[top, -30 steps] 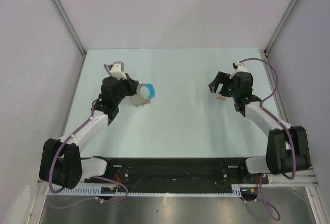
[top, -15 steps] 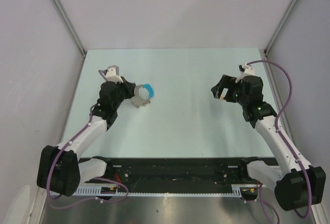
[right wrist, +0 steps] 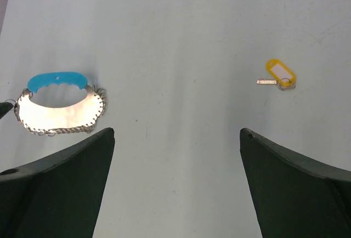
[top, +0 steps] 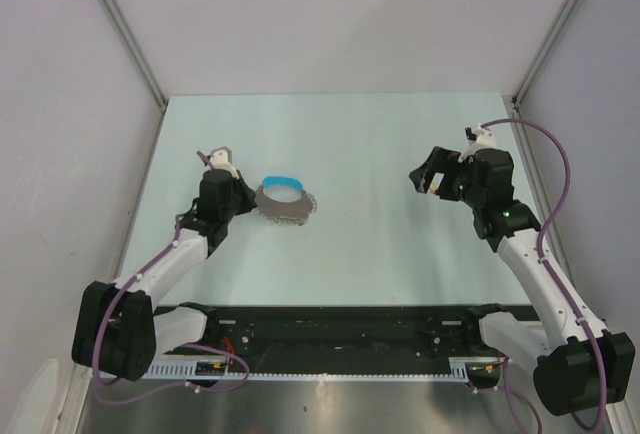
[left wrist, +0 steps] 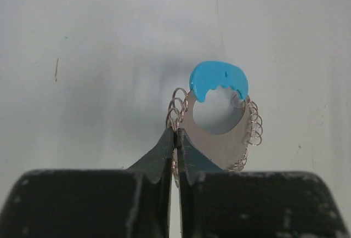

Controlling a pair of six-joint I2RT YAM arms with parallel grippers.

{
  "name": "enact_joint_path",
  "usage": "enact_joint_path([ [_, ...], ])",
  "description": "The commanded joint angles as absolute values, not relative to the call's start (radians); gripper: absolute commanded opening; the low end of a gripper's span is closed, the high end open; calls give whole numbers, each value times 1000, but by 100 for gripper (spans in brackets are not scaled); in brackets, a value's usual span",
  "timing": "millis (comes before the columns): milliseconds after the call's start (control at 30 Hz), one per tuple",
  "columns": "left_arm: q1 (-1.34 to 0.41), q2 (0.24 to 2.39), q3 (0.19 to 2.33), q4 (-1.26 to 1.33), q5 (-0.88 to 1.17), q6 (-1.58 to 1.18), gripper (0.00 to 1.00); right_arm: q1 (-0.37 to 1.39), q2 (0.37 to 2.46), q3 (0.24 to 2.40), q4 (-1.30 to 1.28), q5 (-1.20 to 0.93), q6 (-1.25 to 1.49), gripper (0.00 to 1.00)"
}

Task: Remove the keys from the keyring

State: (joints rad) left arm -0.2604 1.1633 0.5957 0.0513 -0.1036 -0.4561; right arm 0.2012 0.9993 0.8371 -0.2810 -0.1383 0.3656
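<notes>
The keyring is a flat silvery loop, seen broadside left of the table's middle. A bright blue piece sits on its far side and several small wire rings line its rim. My left gripper is shut on the wire rings at its left edge, as the left wrist view shows. My right gripper is open and empty at the far right. In the right wrist view the keyring is far to its left. A single key with a yellow tag lies on the table.
The pale green table is walled by grey panels on the left, back and right. The arm bases and a black rail run along the near edge. The purple cable loops beside the right arm.
The left gripper has drawn back toward the near left, and the keyring has turned so that its blue piece has moved from the right to the far side. The right arm rose a little.
</notes>
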Motion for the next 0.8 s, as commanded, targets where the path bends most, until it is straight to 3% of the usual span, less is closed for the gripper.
enact_joint_path([
  [0, -219, 1140, 583, 54, -114, -498, 15, 202, 963, 856, -294, -149, 386, 100],
  [133, -216, 1147, 655, 11, -80, -459, 53, 207, 950, 868, -319, -121, 411, 100],
  [233, -216, 1106, 702, 8, -12, -413, 74, 213, 936, 871, -324, -136, 446, 100],
  [300, -218, 1080, 712, 12, 67, -371, 99, 216, 923, 873, -327, -146, 492, 100],
  [533, -222, 989, 738, 92, 450, -324, 100, 277, 881, 877, -365, -172, 520, 100],
  [767, -252, 934, 623, 295, 636, -431, 100, 403, 790, 877, -388, -95, 475, 100],
])
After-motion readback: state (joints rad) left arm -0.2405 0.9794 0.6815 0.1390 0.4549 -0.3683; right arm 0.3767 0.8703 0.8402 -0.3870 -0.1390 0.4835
